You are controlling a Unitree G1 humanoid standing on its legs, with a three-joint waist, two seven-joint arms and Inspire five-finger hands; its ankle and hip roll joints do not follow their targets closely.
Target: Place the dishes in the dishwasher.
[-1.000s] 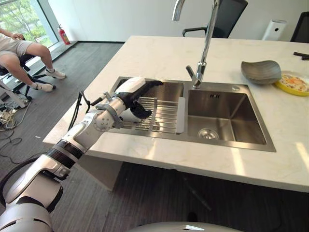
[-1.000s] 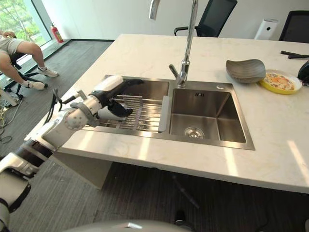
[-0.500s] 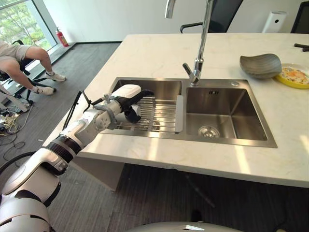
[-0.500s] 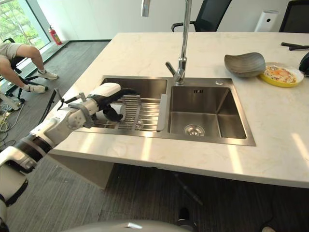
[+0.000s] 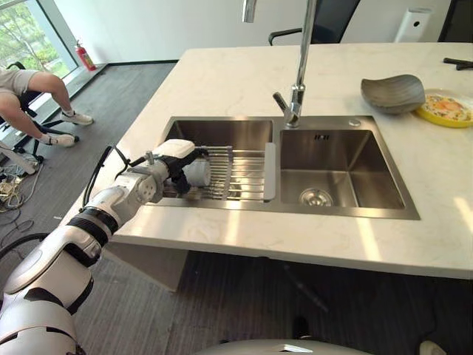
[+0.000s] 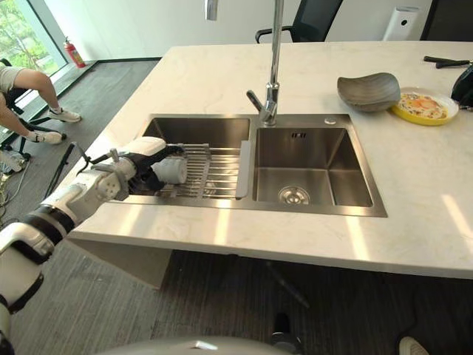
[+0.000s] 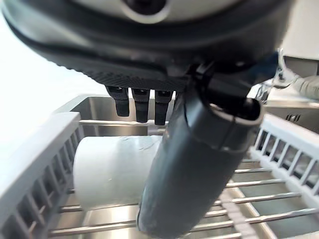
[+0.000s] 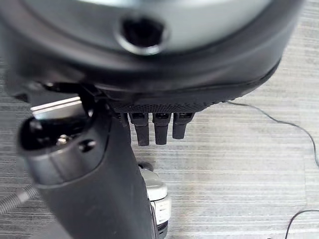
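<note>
Worktop: a pale stone island point(image 5: 222, 81) is seen, with a double steel sink point(image 5: 384, 214) set into it and a tall tap point(image 5: 299, 74) at the divider.
Dishwasher: none is seen; where the dishes are to end up cannot be told.
Sink, left basin: a wire drying rack point(image 5: 244, 174) is laid across it, and a white cup point(image 5: 196, 172) is lying on its side on the rack's bars.
Sink, right basin: it is seen bare down to the drain.
Dishes on the worktop: a grey bowl point(image 5: 392, 92) and, just beside it, a yellow plate point(image 5: 446, 109) with food on it are left at the far right corner, well apart from the rack.
Left hand: the left hand point(image 5: 177, 159) is held at the cup, thumb on one side and fingers point(image 7: 142, 105) over the far side; in the left wrist view the cup is framed between them, but the fingers are still spread open and it is not yet gripped.
Right hand: the right hand point(image 8: 99, 164) is seen in its wrist view over grey floor, fingers hanging relaxed, nothing held.
Progress: judged early; no dish is shown placed. The cup is being taken, and the bowl and plate are untouched.
</note>
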